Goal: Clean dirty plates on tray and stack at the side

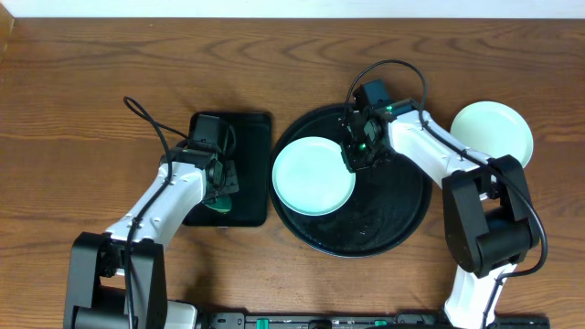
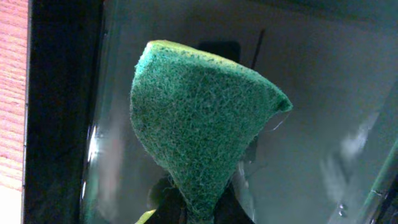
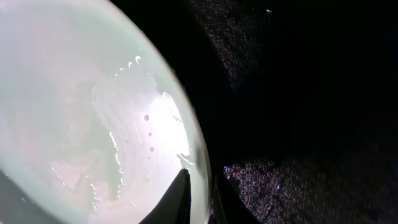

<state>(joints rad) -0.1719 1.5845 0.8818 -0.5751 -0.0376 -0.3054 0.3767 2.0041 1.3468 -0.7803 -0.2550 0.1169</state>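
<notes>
R gripper (image 1: 358, 153) is clamped on the right rim of the mint plate (image 1: 313, 175), which sits left-of-center on the round black tray (image 1: 402, 224). L gripper (image 1: 221, 185) pinches the green sponge (image 2: 199, 124) over the rectangular tray (image 1: 251, 128), so the plate's just to its right.

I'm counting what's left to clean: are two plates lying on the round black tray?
No, only one pale mint plate lies on the round black tray; a second plate sits off it to the right.
</notes>
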